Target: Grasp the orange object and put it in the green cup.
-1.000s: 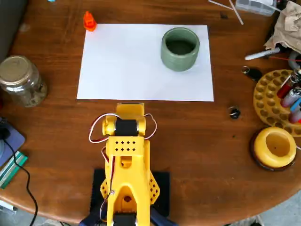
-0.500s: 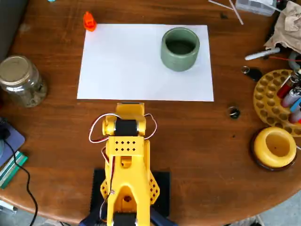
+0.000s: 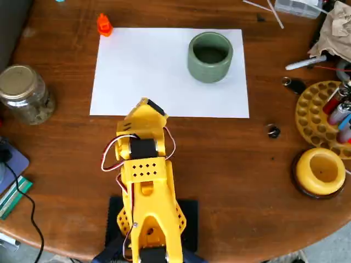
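One green cup point(image 3: 210, 57) stands on the white paper point(image 3: 148, 76), its dark inside showing nothing; one orange object point(image 3: 104, 24) sits on the wooden table point(image 3: 236, 164) just off the paper's far-left corner. One glass jar point(image 3: 24, 94) stands at the left; the gripper is folded under the yellow arm point(image 3: 145, 164), so whether its claw is apart cannot be told.

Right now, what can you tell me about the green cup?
The cup is short, round and thick-walled, a dull sage green like matte ceramic, with a dark inside that looks empty. It stands upright, mouth up, on the white paper, near the paper's upper right corner in the overhead view. Nothing else touches it; the arm is well away.
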